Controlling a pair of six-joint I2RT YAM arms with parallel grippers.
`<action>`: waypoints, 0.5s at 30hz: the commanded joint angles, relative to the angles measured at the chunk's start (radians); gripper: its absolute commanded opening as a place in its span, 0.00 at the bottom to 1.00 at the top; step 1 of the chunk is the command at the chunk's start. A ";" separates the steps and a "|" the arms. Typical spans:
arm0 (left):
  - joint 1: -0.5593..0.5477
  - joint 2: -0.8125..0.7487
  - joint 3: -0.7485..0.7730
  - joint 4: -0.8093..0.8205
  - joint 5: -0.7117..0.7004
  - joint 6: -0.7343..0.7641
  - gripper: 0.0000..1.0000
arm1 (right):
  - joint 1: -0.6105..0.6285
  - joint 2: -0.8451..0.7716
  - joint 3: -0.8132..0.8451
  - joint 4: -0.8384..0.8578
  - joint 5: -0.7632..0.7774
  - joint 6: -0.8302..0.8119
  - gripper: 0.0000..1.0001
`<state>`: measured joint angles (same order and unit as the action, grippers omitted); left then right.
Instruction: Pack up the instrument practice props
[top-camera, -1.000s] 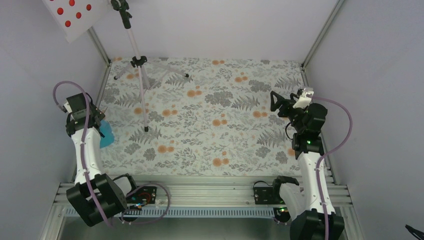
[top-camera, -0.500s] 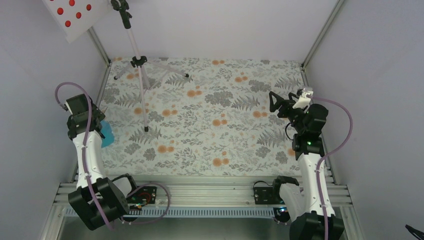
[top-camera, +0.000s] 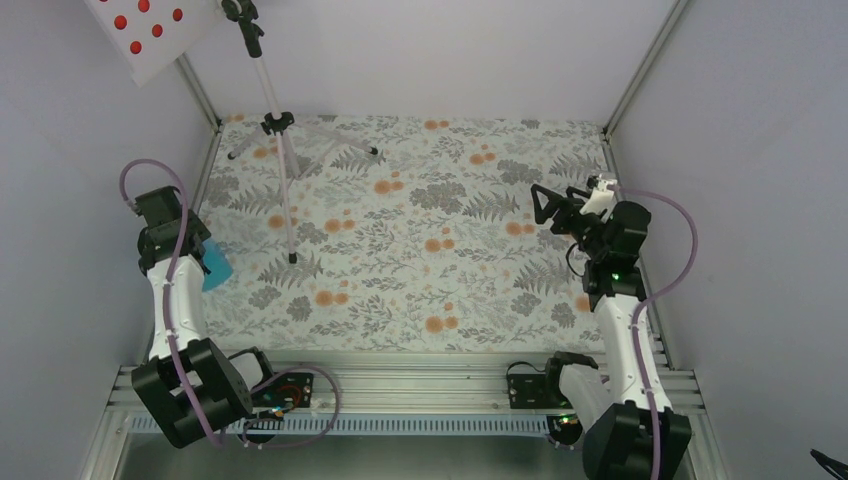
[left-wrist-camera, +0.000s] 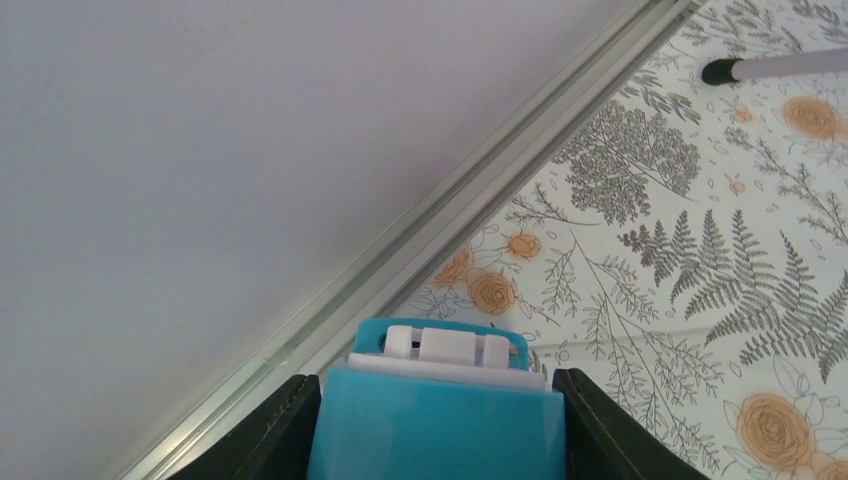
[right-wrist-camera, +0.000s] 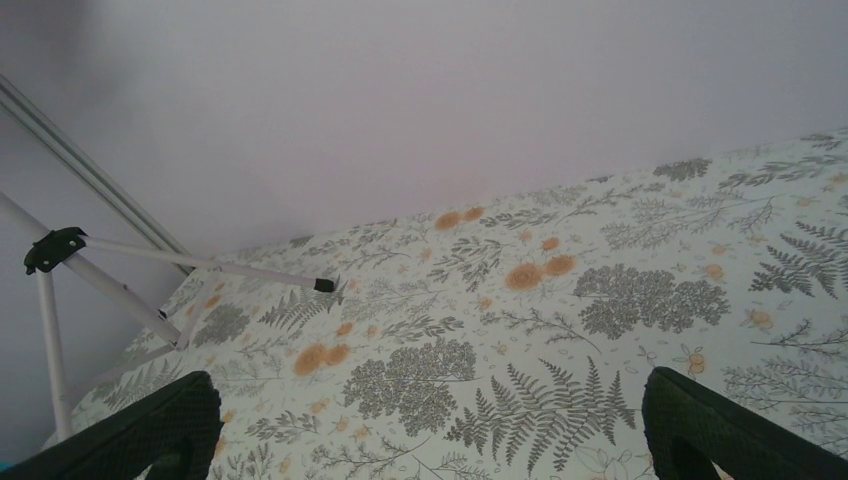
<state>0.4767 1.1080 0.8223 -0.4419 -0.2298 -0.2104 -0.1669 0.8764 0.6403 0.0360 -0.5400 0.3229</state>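
**Top external view: packing barely begun, metronome in grasp**

Table (top-camera: 450, 290): floral cover. Where the props are meant to go is not in view.

Music stand (top-camera: 270, 95): upright at the far left corner, tripod legs spread, desk (top-camera: 150, 35) raised and tilted. Red shows through the desk's holes. Probably the music sheets, but not confirmed.

Right gripper (top-camera: 543, 205): hovers near the right edge, jaws wide apart, nothing between them.

Left gripper (left-wrist-camera: 440, 455): clamped on the turquoise metronome (left-wrist-camera: 437, 400) at the left edge, about midway along it. Cannot tell whether the metronome is clear of the table.

Progress, my estimate: one prop grasped, none put away. Left to do: stow the metronome, gather the sheets, fold the stand.
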 joint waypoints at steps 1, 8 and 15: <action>0.000 -0.007 -0.009 0.019 0.059 0.042 0.35 | -0.012 0.023 0.000 0.038 -0.055 0.019 1.00; -0.105 -0.043 0.008 0.016 0.094 0.072 0.33 | -0.012 0.056 0.008 0.066 -0.033 0.010 0.99; -0.287 -0.035 0.018 0.026 0.066 0.050 0.33 | -0.003 0.104 -0.064 0.277 0.106 0.149 1.00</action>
<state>0.2615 1.0843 0.8196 -0.4545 -0.1600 -0.1532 -0.1669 0.9371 0.6300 0.1371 -0.5381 0.3553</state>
